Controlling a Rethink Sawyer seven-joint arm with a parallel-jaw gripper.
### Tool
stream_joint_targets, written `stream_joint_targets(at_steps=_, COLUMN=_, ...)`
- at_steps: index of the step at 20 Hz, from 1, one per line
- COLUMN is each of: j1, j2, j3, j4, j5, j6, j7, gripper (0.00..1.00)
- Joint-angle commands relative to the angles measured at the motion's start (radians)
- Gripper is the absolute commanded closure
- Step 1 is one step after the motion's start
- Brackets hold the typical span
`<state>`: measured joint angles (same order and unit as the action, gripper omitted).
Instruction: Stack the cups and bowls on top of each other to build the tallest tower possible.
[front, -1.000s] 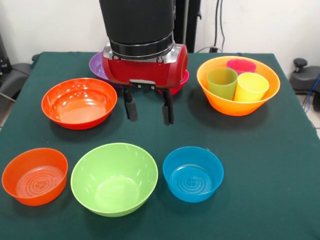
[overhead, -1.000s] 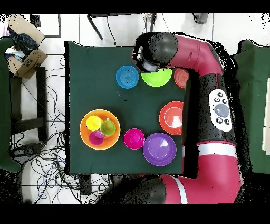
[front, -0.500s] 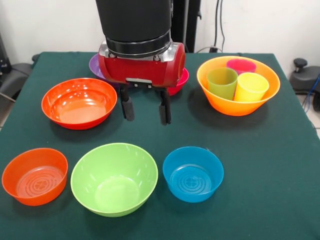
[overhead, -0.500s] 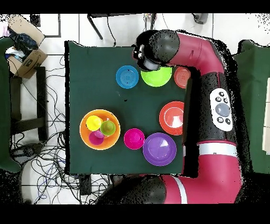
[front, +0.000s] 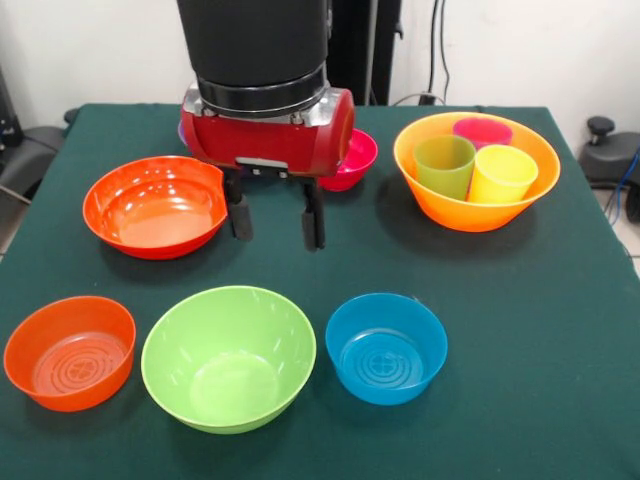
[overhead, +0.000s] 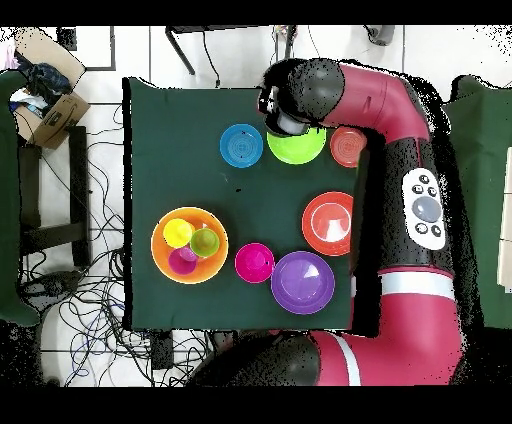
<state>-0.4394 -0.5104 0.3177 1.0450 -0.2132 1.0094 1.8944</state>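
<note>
Front view, nearest row: small orange bowl (front: 69, 352), lime bowl (front: 228, 357), blue bowl (front: 386, 347). High above the lime bowl I have the gripper (front: 275, 220) hanging empty, fingers spread wide. Lime bowl lies beneath it; red-orange bowl (front: 158, 205) sits behind it. Farther back, big orange bowl (front: 477, 170) holds the three cups. Overhead shows the purple bowl (overhead: 302, 282) whole; front hides it behind the wrist.

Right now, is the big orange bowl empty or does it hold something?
Not empty. The big orange bowl holds three upright cups: green cup, yellow cup and a pinkish one behind them.
</note>
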Motion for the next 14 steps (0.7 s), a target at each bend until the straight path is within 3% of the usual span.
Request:
stream_joint_targets(at_steps=1, j1=-0.051, j2=-0.029, j3=0.043, j4=0.106, j5=-0.119, j6=0.041, j7=-0.363, gripper=0.00)
stream_joint_targets(at_steps=14, j1=-0.120, j2=-0.073, j3=0.042, j4=0.282, j5=-0.197, j6=-0.059, j7=-0.329, gripper=0.00)
